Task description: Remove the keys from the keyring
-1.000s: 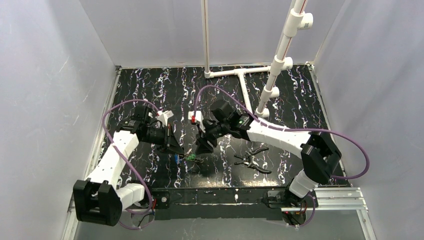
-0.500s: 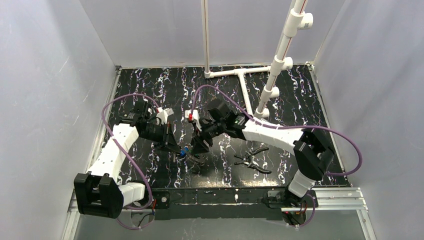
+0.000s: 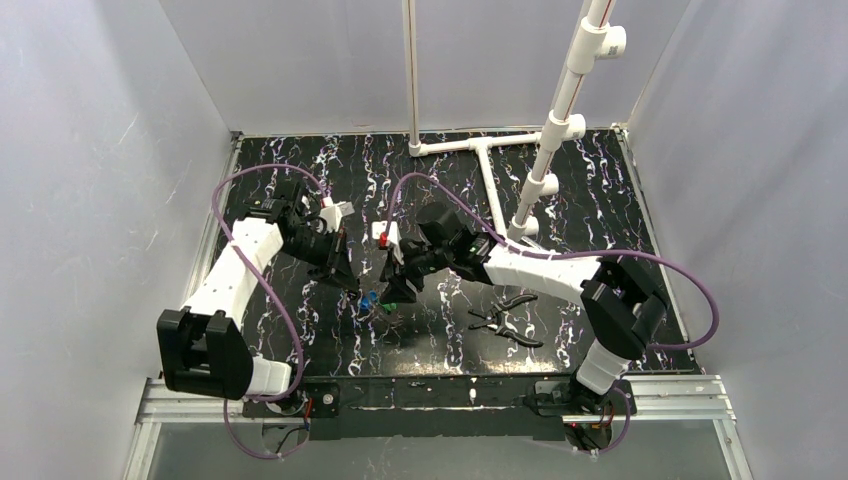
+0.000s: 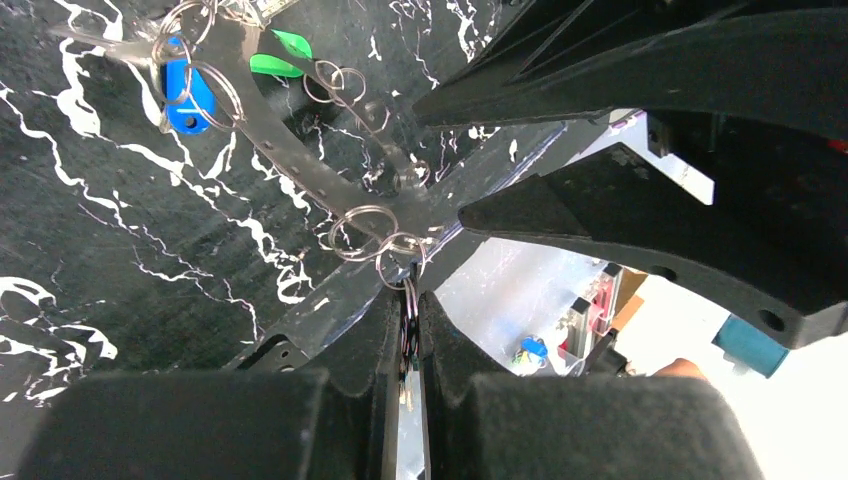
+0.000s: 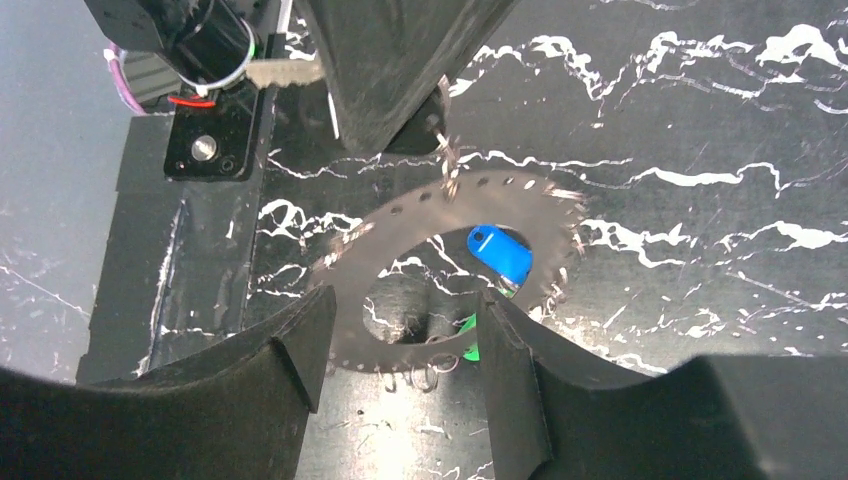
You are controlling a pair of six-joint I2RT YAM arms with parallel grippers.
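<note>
A perforated band [image 5: 400,215], curved into an open hoop and hung with small wire loops, is taken as the landmark. At the band's far edge, one silvery loop [image 4: 400,262] is clamped between the closed fingers of the left pincer [image 4: 405,300]. The band's near arc is straddled by the right pincer [image 5: 400,305], whose fingers stand apart; whether they press on it cannot be told.

The blue key [image 5: 500,252] is seen over the hoop's inner opening, threaded on its keyring [image 4: 238,100], its long axis slanted across the band. The green key [image 5: 468,325] is tucked at the near arc, beside a right finger. Both keys are judged nearer the right pincer and across the hoop from the left. All is held over the tabletop [image 3: 300,170].
</note>
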